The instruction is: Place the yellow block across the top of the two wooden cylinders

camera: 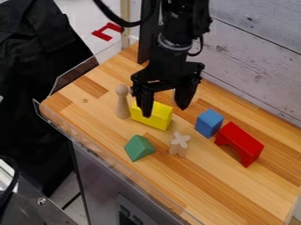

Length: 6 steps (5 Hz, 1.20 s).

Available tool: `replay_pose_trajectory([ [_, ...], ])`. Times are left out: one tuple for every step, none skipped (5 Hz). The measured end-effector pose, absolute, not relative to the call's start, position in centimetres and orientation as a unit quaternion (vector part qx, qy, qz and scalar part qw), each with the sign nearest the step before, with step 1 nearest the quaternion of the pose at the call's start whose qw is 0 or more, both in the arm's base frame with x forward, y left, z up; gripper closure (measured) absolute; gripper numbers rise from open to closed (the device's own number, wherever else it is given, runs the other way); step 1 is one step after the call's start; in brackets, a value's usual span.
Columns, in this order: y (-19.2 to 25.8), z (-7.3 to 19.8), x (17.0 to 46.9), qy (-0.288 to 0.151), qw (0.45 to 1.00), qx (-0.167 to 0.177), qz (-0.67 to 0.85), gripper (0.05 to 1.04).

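The black gripper [165, 110] hangs above the back left part of the wooden table, its two fingers spread apart. One finger is in front of the upper edge of a yellow block [154, 117]; whether it touches the block I cannot tell. The other finger is to the right, behind the block. Close to the yellow block's left end stands a wooden peg figure [122, 103] with a round head. A green block [139, 148] lies nearer the front, and a small pale wooden piece with a cross-shaped top [179, 144] stands to its right.
A blue block [208, 122] sits right of the gripper, close beside a red arch block [240, 144]. The wooden table [235, 193] has a clear plastic guard along its left and front edges. White plank walls rise behind it.
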<state>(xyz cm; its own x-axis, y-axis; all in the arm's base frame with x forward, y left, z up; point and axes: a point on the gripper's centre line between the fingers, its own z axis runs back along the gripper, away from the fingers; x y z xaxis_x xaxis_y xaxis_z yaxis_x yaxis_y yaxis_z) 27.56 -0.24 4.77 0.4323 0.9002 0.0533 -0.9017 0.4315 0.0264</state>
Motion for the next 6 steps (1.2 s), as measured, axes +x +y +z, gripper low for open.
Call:
replay_pose_trajectory([
  [-0.1, 4.5, 27.5, -0.016, 0.771, 0.032, 0.635, 0.084],
  [-0.3, 4.1, 27.6, -0.024, 0.712, 0.015, 0.702, 0.083],
  [-0.1, 4.0, 27.5, -0.032, 0.68, -0.005, 0.732, 0.084],
  [0.5, 3.8, 27.6, -0.034, 0.668, -0.013, 0.743, 0.084],
  [1.0, 3.7, 27.5, -0.034, 0.658, -0.016, 0.752, 0.084],
  [1.6, 3.7, 27.6, -0.036, 0.65, -0.018, 0.759, 0.084],
])
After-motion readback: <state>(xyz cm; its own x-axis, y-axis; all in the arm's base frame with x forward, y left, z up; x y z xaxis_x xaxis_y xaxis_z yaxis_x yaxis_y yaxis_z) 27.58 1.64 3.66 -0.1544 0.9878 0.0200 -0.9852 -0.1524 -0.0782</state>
